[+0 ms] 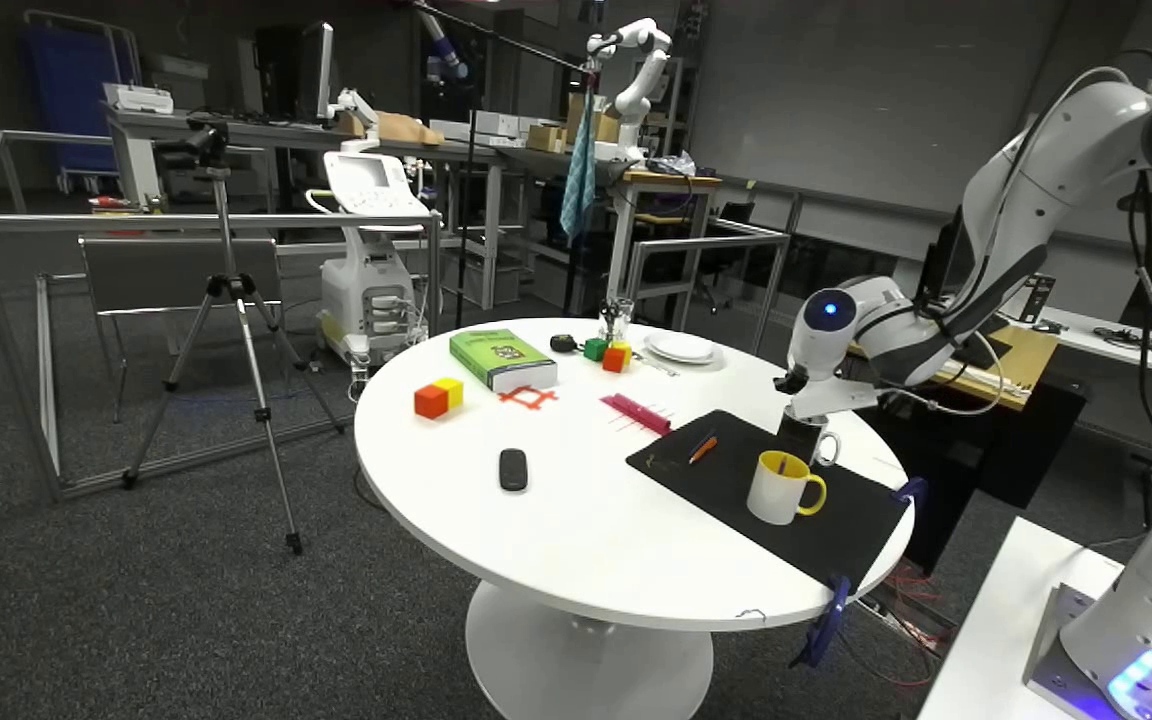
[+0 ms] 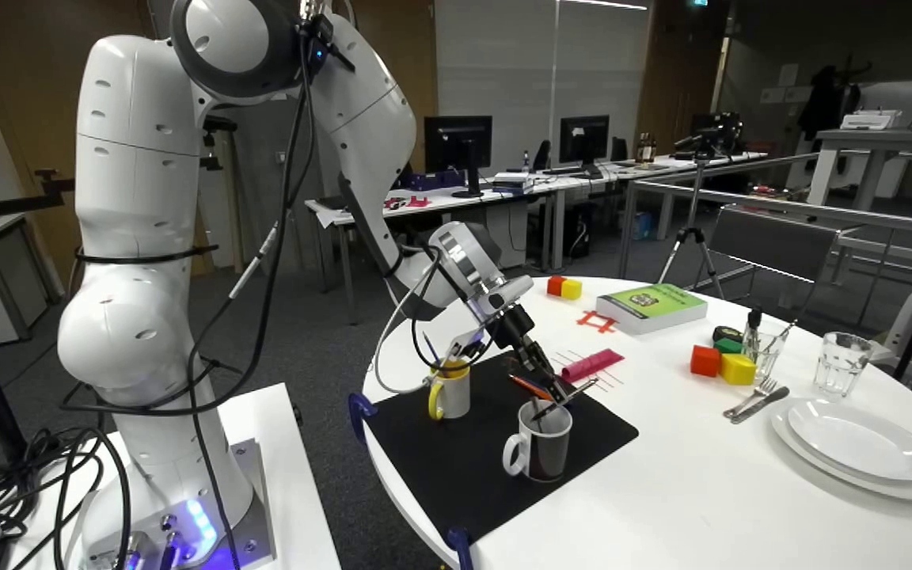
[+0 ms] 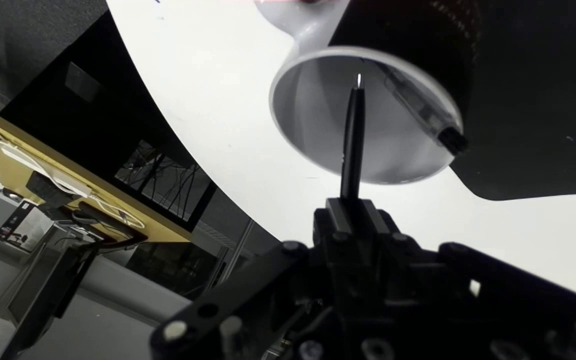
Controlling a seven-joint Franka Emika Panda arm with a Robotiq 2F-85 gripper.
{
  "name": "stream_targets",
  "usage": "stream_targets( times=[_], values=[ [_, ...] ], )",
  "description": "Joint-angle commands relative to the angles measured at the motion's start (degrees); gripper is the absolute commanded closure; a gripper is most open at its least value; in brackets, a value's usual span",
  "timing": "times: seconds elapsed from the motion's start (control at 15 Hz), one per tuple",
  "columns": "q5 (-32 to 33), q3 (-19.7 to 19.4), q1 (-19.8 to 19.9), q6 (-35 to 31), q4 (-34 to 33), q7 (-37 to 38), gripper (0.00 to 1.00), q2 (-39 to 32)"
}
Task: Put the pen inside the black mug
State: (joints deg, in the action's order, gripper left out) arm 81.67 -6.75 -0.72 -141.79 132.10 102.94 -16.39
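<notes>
The black mug stands upright on the black mat, its white handle to one side; in an exterior view it shows behind the yellow mug. In the wrist view its pale opening fills the upper middle. A clear pen with a black end leans inside it against the rim. My gripper is shut on a black pen. The pen's metal tip points over the mug's opening; how deep it reaches I cannot tell. In an exterior view the gripper is just above the mug's rim and the pen is tilted.
A white mug with yellow inside and handle holds a pen beside the black mug. An orange pen lies on the mat. Blue clamps hold the mat's edge. Plates, blocks, glasses and a green book stand farther off.
</notes>
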Motion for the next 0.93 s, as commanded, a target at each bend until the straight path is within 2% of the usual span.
stream_targets(
  times=[0.0,0.33,0.4,0.53,0.87],
  values=[
    [3.6,1.2,2.1,-2.6,-0.6,2.8,0.98,-1.1],
    [5.5,1.4,2.8,-4.6,-1.2,4.3,0.98,-2.5],
    [5.3,1.4,3.0,-4.7,-1.2,3.9,0.65,-2.6],
    [5.7,1.4,3.0,-4.5,-1.2,4.0,0.57,-2.8],
    [5.1,1.6,3.7,-5.2,-0.7,3.4,0.19,-2.2]
  ],
)
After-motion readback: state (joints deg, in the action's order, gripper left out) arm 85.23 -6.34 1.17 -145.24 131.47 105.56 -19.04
